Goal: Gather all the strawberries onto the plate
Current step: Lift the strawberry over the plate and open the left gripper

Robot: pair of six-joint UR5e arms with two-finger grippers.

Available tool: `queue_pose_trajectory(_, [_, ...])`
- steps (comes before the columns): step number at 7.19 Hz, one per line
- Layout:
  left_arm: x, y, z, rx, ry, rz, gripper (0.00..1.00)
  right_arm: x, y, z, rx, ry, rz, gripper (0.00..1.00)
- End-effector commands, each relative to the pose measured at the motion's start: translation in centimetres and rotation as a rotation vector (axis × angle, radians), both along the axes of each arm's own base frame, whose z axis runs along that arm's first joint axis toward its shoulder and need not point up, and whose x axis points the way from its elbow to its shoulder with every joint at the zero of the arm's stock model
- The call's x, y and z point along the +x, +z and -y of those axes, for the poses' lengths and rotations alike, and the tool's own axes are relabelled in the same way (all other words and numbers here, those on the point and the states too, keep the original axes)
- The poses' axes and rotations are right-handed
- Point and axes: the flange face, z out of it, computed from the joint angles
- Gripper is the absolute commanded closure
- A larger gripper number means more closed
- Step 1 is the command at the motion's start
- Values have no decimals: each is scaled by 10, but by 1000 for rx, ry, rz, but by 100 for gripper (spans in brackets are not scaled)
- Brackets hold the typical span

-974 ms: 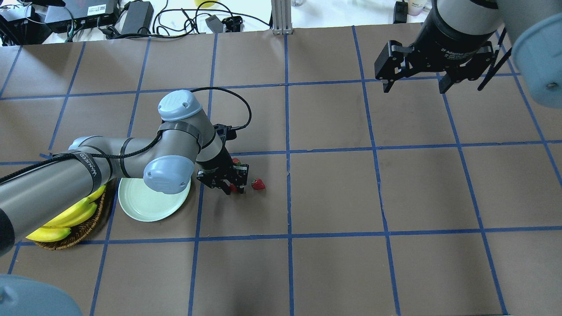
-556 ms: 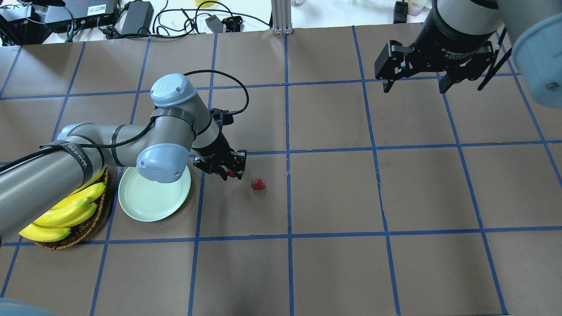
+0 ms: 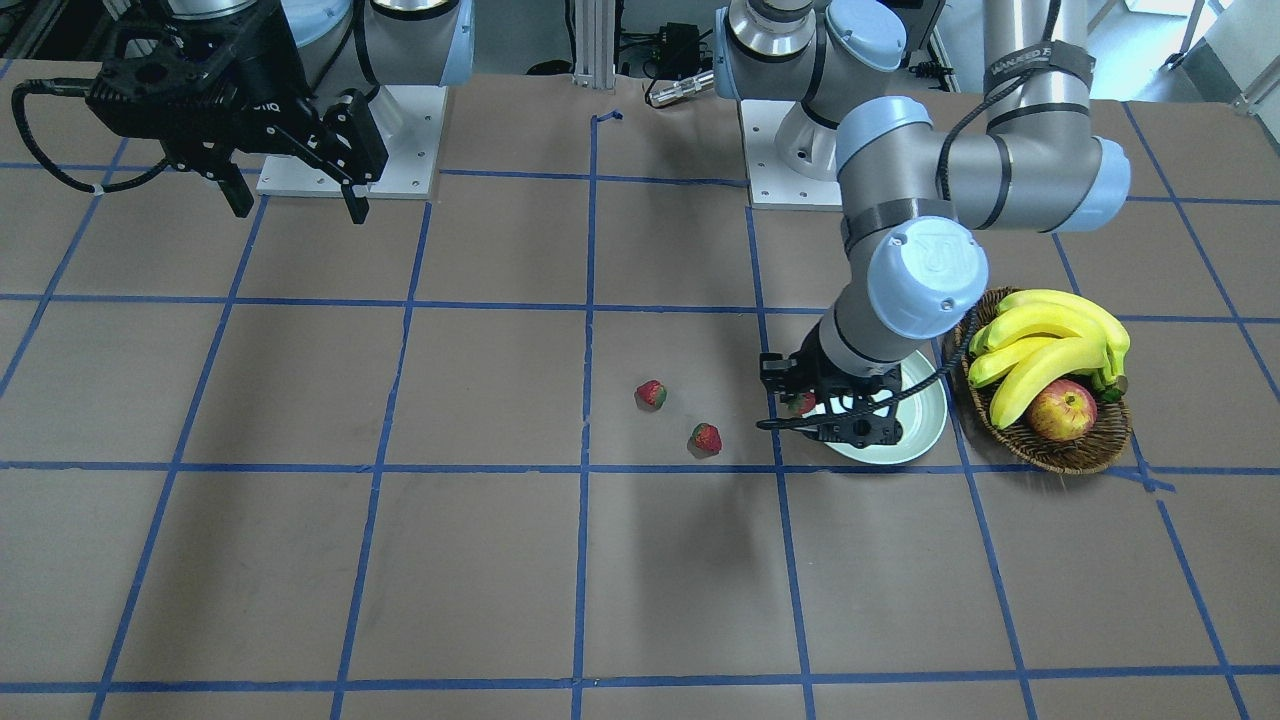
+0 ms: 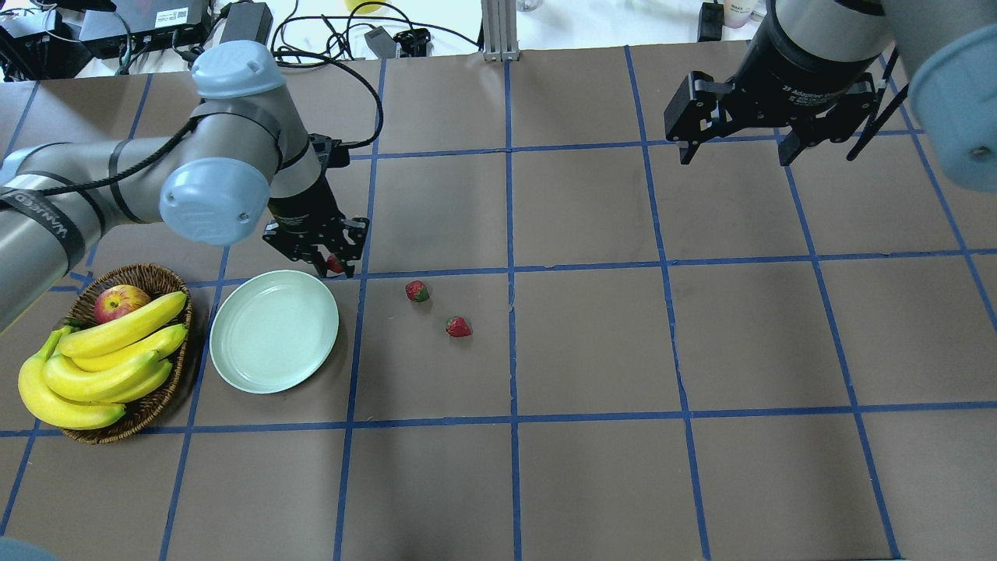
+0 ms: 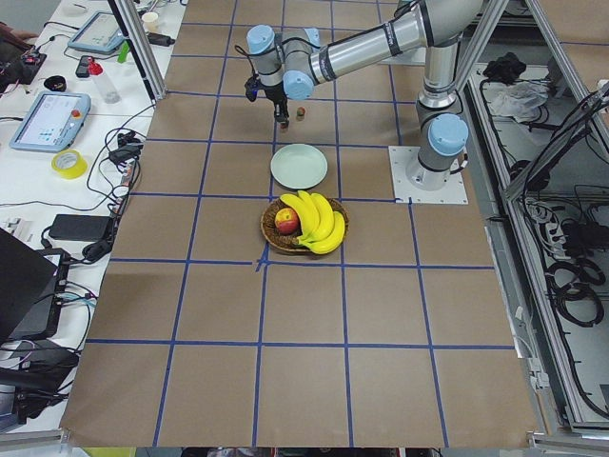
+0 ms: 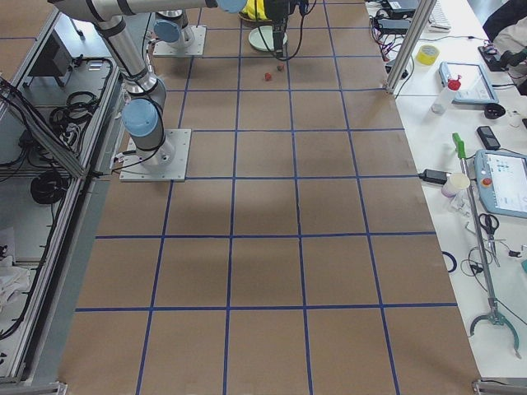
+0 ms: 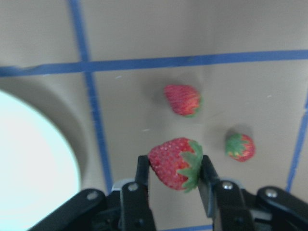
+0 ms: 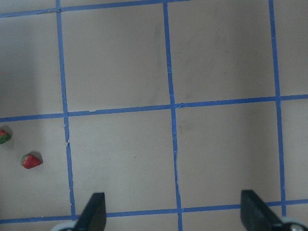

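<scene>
My left gripper is shut on one strawberry, held well above the table beside the far right rim of the pale green plate. From the front, that gripper hangs at the plate's edge. Two more strawberries lie on the brown paper to the right of the plate; they also appear in the left wrist view. The plate has nothing on it. My right gripper is open, high over the far right of the table, holding nothing.
A wicker basket with bananas and an apple stands left of the plate. Cables and power bricks lie beyond the table's far edge. Blue tape lines grid the brown paper.
My left arm has risen with a strawberry in its grip and swung left and back, from beside the other two berries to the plate's far right rim. The right arm has not moved.
</scene>
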Motion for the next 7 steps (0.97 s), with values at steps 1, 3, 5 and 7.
queue_pose_trajectory(1, [85,-10,0,38,49,-2,100,0,0,0,0,1,-1,0])
queue_pose_trajectory(3, [133,-49,-4,109,107,-34,100,0,0,0,0,2,1,0])
queue_pose_trajectory(5, [136,-60,-8,129,99,-39,100,0,-1,0,0,1,-1,0])
queue_pose_trajectory(7, [139,-68,-10,149,112,-41,50,0,-1,0,2,1,-1,0])
